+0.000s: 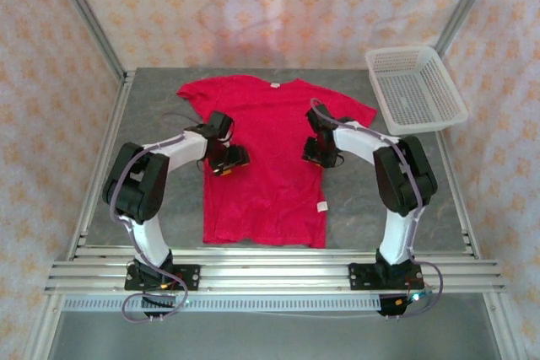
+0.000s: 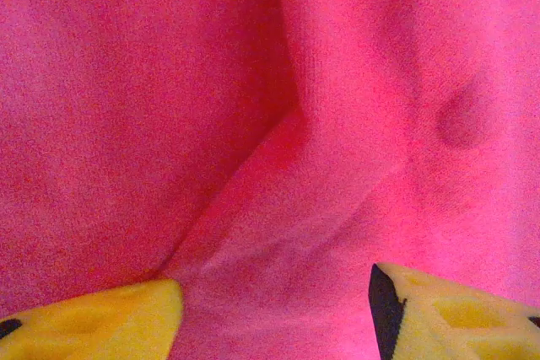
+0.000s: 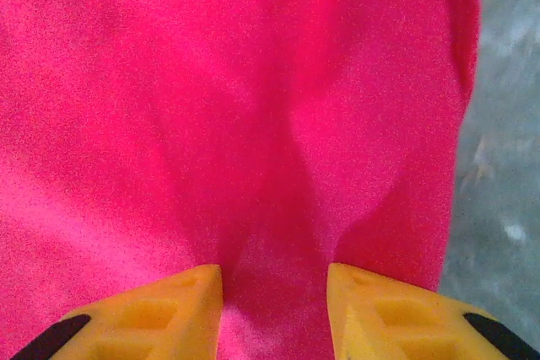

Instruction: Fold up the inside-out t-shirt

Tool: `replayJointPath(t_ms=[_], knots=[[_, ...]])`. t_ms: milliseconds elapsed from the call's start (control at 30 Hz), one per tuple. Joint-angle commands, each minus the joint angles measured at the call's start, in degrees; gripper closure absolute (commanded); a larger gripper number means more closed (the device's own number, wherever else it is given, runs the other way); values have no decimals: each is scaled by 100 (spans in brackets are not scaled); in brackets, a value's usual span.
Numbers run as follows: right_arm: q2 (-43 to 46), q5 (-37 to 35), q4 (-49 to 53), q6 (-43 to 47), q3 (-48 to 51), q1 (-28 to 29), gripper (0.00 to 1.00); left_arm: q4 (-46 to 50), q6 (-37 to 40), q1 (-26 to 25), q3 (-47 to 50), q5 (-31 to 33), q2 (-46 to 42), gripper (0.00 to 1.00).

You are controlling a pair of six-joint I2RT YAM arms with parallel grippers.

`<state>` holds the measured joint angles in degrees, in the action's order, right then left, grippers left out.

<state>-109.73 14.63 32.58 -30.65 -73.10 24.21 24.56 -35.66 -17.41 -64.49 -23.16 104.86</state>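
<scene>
Seen from my remote station, the two arms rise from their mounts at the near edge of the worktop point(image 1: 152, 107) and bend inward over the inside-out t-shirt point(image 1: 266, 183), which lies spread flat in the middle of the grey surface with its hem toward the arms and its collar away. The left gripper point(image 1: 228, 160) sits low over the shirt's left flank, and in its wrist view its yellow fingers point(image 2: 110, 314) stand wide apart, released, with a soft diagonal crease of red cloth running up from between them and nothing held. The right gripper point(image 1: 319, 156) hovers over the right flank near the shirt's edge; its fingers point(image 3: 169, 309) are parted too, a low ridge of fabric lying in the gap without being pinched, as far as I can tell, and bare worktop showing just past the cloth's edge. A small pale side label point(image 1: 321, 206) shows near the right hem. Farther on, both sleeves lie out to the sides and the neck tag point(image 1: 272, 84) marks the collar. Beyond that, a white mesh basket point(image 1: 439, 111) waits at the far right corner. My reading: the shirt is laid out but no fold is made yet, so the sleeves, sides and lengthwise fold are all left to do.
</scene>
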Motion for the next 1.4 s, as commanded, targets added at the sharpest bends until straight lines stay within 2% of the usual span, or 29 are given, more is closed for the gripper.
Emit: replayJointPath(t_ms=[0, 133, 267, 367, 433, 533, 700, 800, 933, 1067, 1267, 1367], knots=[[-548, -524, -187, 26, -595, -219, 62, -121, 283, 202, -421, 544, 719, 36], [-1541, -453, 163, 231, -1603, -654, 62, -42, 375, 482, -1178, 584, 1503, 36], [-2544, -639, 976, 606, -3300, -927, 63, -3, 367, 550, -1997, 506, 2117, 35], [-3010, -713, 1778, 914, -4491, -984, 63, 152, 317, 539, -2347, 357, 2242, 35], [-2902, -702, 2133, 1063, -4751, -951, 63, 171, 287, 498, -2281, 331, 2028, 35], [-2104, -843, 2222, 1248, -4214, -747, 62, 172, 223, 438, -1926, 336, 1415, 35], [-195, -1479, 1932, 1179, -2096, -78, 62, 240, 181, 275, -1090, 517, 88, 35], [915, -1697, 1582, 619, -630, 488, 62, 326, 174, 138, -509, 698, -625, 35], [1922, -1371, 592, -292, 923, 1278, 62, 304, 86, 115, 287, 812, -1293, 35], [1973, -1252, 1, -882, 1534, 1949, 62, 298, 84, 115, 794, 881, -1580, 35], [1343, -1447, 82, -992, 1287, 2629, 62, 138, 37, 115, 1294, 833, -1787, 35], [1201, -1463, 95, -1058, 1233, 2795, 62, 93, 28, 114, 1462, 852, -1888, 35]])
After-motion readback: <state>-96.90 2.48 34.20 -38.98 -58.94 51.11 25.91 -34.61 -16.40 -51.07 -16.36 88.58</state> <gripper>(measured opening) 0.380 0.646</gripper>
